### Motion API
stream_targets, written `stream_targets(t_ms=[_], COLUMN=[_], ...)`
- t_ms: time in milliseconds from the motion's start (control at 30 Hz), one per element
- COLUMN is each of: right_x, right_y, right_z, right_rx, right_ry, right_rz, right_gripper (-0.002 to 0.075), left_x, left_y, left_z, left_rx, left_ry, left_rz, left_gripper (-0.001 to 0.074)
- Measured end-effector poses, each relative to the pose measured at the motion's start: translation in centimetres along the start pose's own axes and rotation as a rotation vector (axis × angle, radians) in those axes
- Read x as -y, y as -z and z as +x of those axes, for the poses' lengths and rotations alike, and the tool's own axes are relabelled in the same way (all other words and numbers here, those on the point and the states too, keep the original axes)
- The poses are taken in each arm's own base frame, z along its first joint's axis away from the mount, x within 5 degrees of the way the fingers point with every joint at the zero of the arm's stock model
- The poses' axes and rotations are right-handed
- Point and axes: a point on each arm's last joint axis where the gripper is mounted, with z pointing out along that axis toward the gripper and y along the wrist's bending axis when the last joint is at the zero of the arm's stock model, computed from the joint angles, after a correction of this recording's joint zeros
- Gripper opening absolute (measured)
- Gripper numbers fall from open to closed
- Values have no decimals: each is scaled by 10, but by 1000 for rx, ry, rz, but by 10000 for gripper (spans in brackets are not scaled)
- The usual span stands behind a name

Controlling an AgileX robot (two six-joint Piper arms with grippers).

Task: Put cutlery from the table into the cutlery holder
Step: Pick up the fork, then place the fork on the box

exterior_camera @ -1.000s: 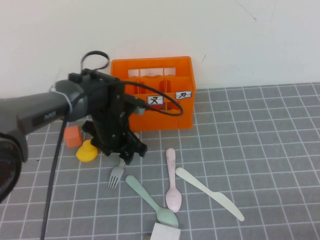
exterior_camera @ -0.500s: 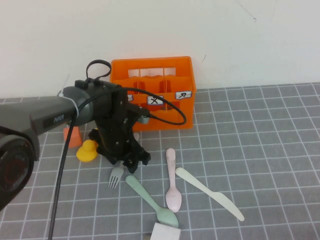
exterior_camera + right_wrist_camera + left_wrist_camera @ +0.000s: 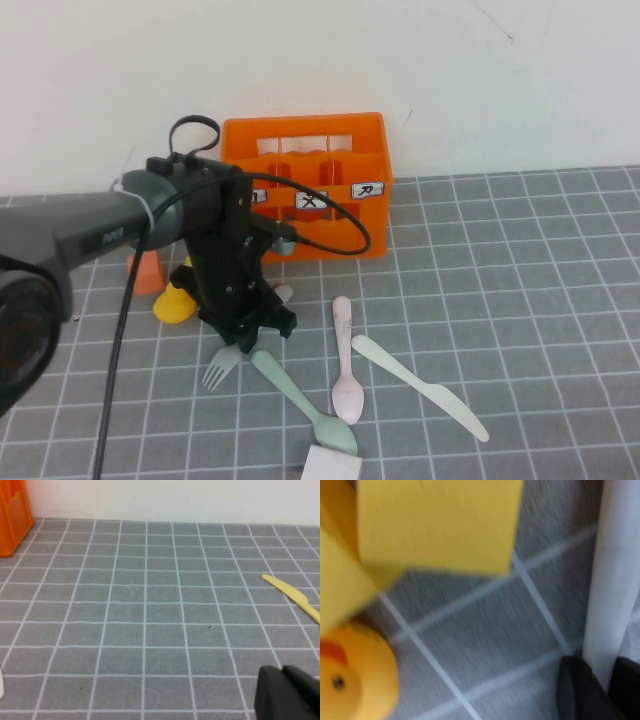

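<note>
The grey-beige fork (image 3: 220,368) lies on the table (image 3: 520,300), its handle running up under my left gripper (image 3: 246,325). In the left wrist view the pale fork handle (image 3: 615,580) sits pinched between the dark fingers (image 3: 577,692) of my left gripper (image 3: 606,682). To the right lie the mint-green spoon (image 3: 300,400), the pink spoon (image 3: 345,360) and the cream knife (image 3: 420,385). The orange cutlery holder (image 3: 305,185) stands behind, against the wall. My right gripper (image 3: 287,690) hangs shut over bare table, with the knife (image 3: 292,597) ahead of it.
A yellow rubber duck (image 3: 175,303) and a small orange cube (image 3: 147,272) sit just left of my left arm; the duck (image 3: 355,675) also shows in the left wrist view. A white block lies at the near edge. The holder's corner (image 3: 12,515) shows in the right wrist view.
My left gripper came down and forward over the fork handle and shut on it. The fork swung, its tines shifting left and nearer. The right arm stayed still.
</note>
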Motion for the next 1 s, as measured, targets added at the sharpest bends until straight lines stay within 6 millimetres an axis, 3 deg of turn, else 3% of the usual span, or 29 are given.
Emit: stream_targets(t_ms=[200, 300, 433, 633, 800, 1000], right_x=[0, 0, 0, 0, 0, 0], right_y=[0, 0, 0, 0, 0, 0], right_z=[0, 0, 0, 0, 0, 0], right_rx=[0, 0, 0, 0, 0, 0], right_ry=[0, 0, 0, 0, 0, 0], right_rz=[0, 0, 0, 0, 0, 0], right_gripper=[-3, -3, -3, -3, -3, -3], left_x=[9, 13, 16, 15, 2, -2], left_y=[45, 70, 103, 145, 159, 157], left_z=[20, 37, 76, 122, 138, 125], left_rx=[84, 173, 343, 860, 1196, 1368], left_ry=[38, 48, 50, 139, 284, 268], left_rz=[76, 100, 115, 103, 32, 3], left_gripper=[93, 93, 93, 93, 92, 92])
